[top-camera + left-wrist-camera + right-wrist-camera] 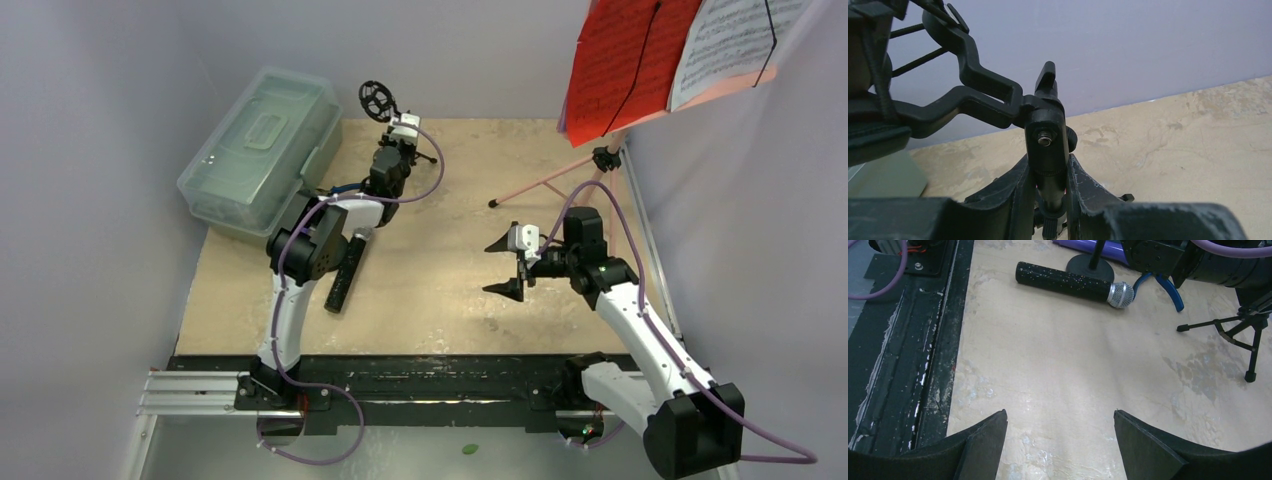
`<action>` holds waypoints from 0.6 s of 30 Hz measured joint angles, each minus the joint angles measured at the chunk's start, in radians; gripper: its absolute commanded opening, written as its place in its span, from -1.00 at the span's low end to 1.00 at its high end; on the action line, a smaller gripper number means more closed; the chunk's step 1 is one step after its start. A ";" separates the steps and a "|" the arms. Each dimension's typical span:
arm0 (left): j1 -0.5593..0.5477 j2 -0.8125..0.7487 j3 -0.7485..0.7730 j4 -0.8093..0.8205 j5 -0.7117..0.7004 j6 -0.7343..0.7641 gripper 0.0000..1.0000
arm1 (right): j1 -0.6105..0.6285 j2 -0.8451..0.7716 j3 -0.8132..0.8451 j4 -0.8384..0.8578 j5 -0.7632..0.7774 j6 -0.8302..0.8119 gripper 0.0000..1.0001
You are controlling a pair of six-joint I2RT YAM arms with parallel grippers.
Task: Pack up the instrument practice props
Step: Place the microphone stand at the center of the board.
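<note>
**DESK:** What sits closest to the lens?

**PHOTOGRAPHER:** The top of the music rack at the upper right, with its pages. The left gripper [1048, 172] is clamped on the stem of a black mic tripod [1045, 132]. That is far and left of centre on the table [450, 330], just right of the clear case [262, 150]. The right gripper [1059, 415] hangs over the middle, fingers spread wide and empty.

**DESK:** How should this step go?

**PHOTOGRAPHER:** My read is to lift straight up until the legs are free and keep the ring mount level (it juts sideways and could snag). Then swing left toward the case. Its lid looks shut, so the empty right arm would probably have to deal with that first.

**DESK:** The count, big to small?

**PHOTOGRAPHER:**
- One clear case.
- One pink music rack [545, 183], standing far right.
- One red page [620, 60] and one white page [730, 40] on the rack. The frame cuts off the rest.
- One black-silver microphone [1073, 285], lying near left beside the left arm.
- One purple microphone [1098, 246], with only an edge showing.
- One tripod in the grip, plus one round-footed stand [1090, 267] just behind the black mic.
- One pair of blue-handled pliers [1170, 292].
</note>
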 measured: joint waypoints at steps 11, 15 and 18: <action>0.008 -0.003 -0.024 -0.092 -0.047 -0.035 0.31 | 0.000 0.000 0.000 -0.002 0.000 0.000 0.64; 0.008 -0.043 -0.092 -0.159 -0.023 -0.087 0.48 | -0.003 0.000 0.000 -0.003 0.001 -0.004 0.65; 0.008 -0.118 -0.167 -0.199 0.022 -0.137 0.55 | -0.013 0.000 0.000 -0.012 0.001 -0.015 0.66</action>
